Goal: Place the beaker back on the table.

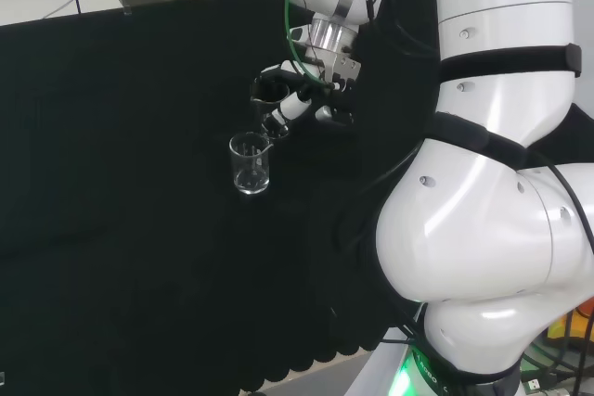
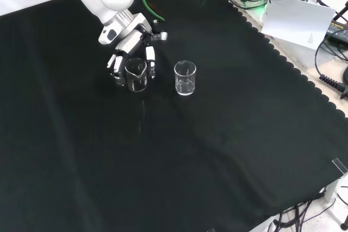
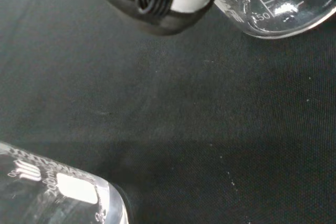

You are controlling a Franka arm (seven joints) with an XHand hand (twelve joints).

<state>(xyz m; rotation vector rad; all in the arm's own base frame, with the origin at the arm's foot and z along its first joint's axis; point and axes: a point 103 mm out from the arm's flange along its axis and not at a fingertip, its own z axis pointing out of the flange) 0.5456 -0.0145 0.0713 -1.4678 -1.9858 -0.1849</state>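
1. In the front view, a second clear glass beaker [image 2: 185,77] stood free on the black-cloth worktop [image 2: 217,150], to the right.
2. Just left, the black and white hand [image 2: 120,62] clasped a clear glass beaker [image 2: 136,74], upright and low, presumably for setting down.

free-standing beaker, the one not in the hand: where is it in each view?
Head view: free beaker stands left of centre, just below and left of the hand.
Front view: it is above centre, right of the held beaker.
Wrist view: probably the glass at the corner, away from the fingers; not certain.
Shared landmark: the hand with its held beaker.
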